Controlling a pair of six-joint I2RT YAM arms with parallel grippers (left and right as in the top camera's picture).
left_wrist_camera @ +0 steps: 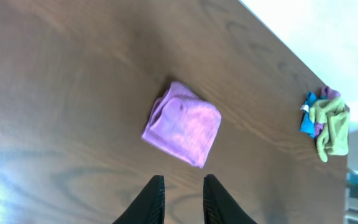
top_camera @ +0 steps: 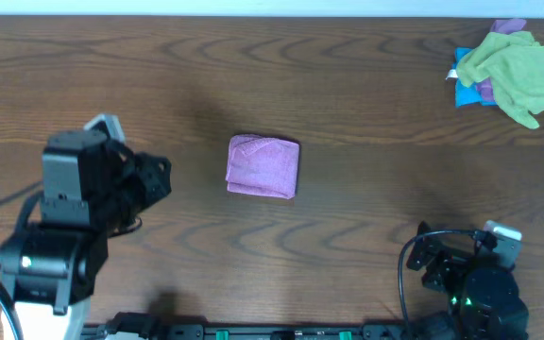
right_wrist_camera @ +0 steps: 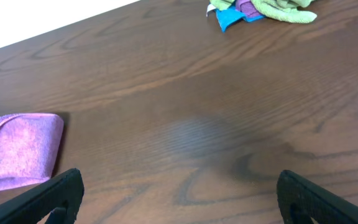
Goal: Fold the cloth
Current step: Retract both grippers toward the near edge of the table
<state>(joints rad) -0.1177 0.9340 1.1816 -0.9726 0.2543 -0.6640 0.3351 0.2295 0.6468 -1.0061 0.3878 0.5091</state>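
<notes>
Cloth (top_camera: pixel 263 166) sits mid-desk (top_camera: pixel 348 76) as a compact folded square, so folding looks done; left claw (left_wrist_camera: pixel 184 182) parted and empty by the left edge, right claw (right_wrist_camera: pixel 179 183) spread wide, empty, near-right corner; next likely just parking both arms

cloth (top_camera: pixel 263 166) ctr of table (top_camera: pixel 366 104), rag heap (top_camera: pixel 512 68) at far-right corner

Lilac cloth (top_camera: pixel 263 166), dark brown woodgrain table (top_camera: pixel 366 104)
</notes>
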